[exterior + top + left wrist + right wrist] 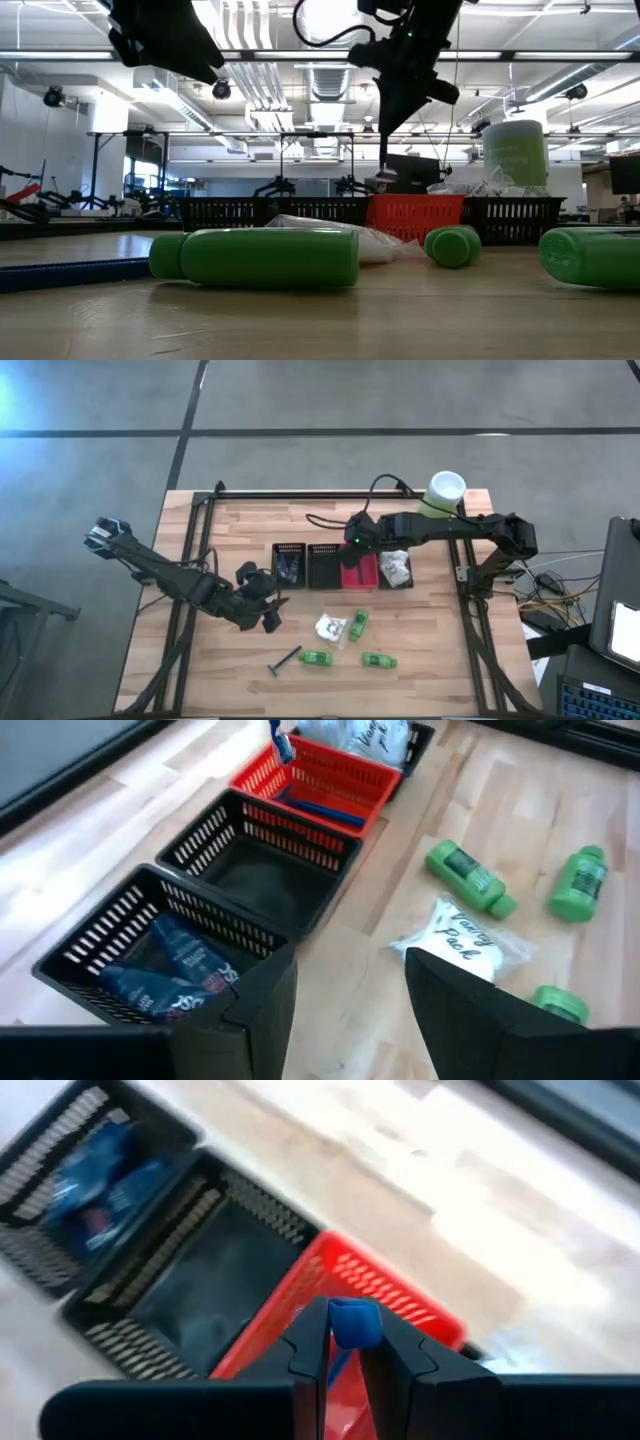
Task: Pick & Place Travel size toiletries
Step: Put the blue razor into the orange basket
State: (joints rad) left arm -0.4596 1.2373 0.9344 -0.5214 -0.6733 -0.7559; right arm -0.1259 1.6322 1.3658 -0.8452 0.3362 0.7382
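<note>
Right wrist view: right hand (345,1342) clamped on blue razor stick (352,1323) above red basket (400,1295); advise lowering well inside its rim before release; left hand (345,1010), fingers parted, empty, over worktop (420,680).

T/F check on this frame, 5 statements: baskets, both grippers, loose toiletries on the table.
1. The right gripper is shut on a blue razor above the red basket. True.
2. The left gripper holds a green bottle. False: it is open and empty.
3. The black basket next to the red one is full of bottles. False: it looks empty.
4. Three green bottles lie loose on the table. True.
5. The white packet on the table lies in the red basket. False: it lies on the wood among the bottles.
</note>
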